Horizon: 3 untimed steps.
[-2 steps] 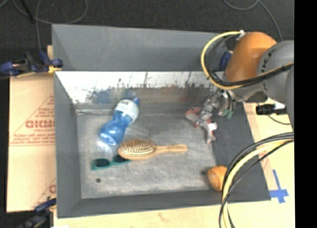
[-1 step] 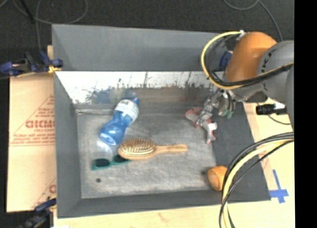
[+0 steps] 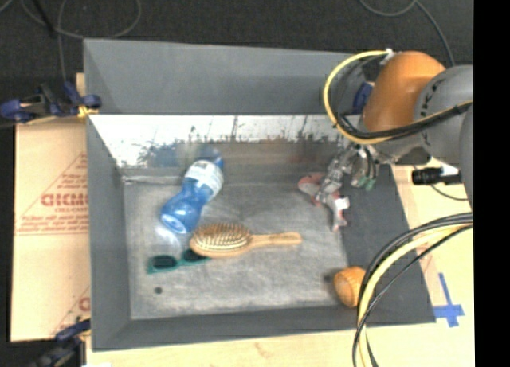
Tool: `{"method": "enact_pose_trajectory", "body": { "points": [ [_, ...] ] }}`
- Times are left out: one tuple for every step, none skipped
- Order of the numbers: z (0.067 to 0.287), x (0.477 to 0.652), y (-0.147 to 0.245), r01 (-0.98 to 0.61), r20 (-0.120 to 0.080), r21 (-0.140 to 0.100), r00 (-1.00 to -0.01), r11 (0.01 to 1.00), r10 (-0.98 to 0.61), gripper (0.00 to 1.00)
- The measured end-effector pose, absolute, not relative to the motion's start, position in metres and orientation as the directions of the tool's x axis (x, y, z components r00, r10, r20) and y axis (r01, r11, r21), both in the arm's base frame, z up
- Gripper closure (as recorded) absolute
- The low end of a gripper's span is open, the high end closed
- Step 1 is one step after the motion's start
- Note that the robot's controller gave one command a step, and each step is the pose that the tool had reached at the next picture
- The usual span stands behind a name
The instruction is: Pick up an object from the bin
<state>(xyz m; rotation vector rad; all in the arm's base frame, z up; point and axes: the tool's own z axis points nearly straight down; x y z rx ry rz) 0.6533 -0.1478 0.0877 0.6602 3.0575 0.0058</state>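
My gripper [image 3: 325, 199] hangs at the right side of the bin, a little above the floor near the right wall. Its two fingers stand apart, open, with nothing between them. A wooden hairbrush [image 3: 239, 240] lies to its lower left, handle pointing right toward the gripper. An orange-brown rounded thing [image 3: 348, 285] rests in the bin's front right corner, below the gripper. A blue plastic bottle [image 3: 190, 195] with a white label lies tilted at the left, well apart from the fingers.
A small dark green thing [image 3: 169, 262] pokes out from under the brush head at the front left. The arm with its orange cover and cables reaches in over the right rim. Bare floor lies between brush and gripper.
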Motion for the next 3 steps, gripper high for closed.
{"method": "enact_pose_trajectory", "body": {
  "points": [
    [0.0877, 0.6533, -0.1478, 0.412, -0.013, 0.006, -0.911, 0.911, 0.412, 1.00],
    [0.0877, 0.6533, -0.1478, 0.412, -0.012, 0.006, -0.911, 0.911, 0.412, 1.00],
    [0.0877, 0.6533, -0.1478, 0.412, -0.012, 0.006, -0.911, 0.911, 0.412, 1.00]
  ]
}}
